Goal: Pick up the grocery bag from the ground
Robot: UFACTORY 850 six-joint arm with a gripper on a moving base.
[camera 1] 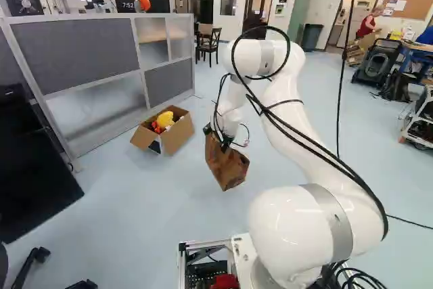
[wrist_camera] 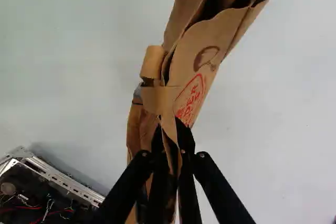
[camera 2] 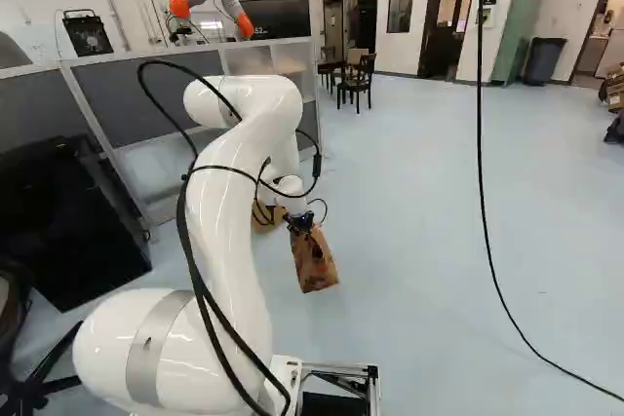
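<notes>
Fingers (wrist_camera: 185, 141) first, since that's what everyone asks about: mine are pinched nearly together, with just folded brown paper squashed between the tips. So yep, I've got hold of the grocery bag (wrist_camera: 197, 51), near its top edge as far as I can tell. One paper handle (wrist_camera: 153, 62) curls up just ahead of the tips, so I'm not hooked through its loop, more clamped on the creased paper by it. The rest of the bag sticks out past the tips on one side and runs back beneath them on the other.

Going by both base views, it hangs below my fingers at a tilt, and I'd say it's off the floor (camera 1: 128, 208), though I can't see the gap under it well enough to swear to that. So I'd call this the lift step, grasp done. Next move is plain: keep the squeeze and ease straight up till there's obvious daylight underneath, no jerks. Paper could crease, slip or tear at the pinch, especially if there's weight inside, and I can't tell if there is.

Further out, a cardboard box (camera 1: 177, 135) with a yellow thing (camera 1: 165, 119) in it sits beyond my fingers, off to the left. It's apart from the bag, so no snag on the way up.
</notes>
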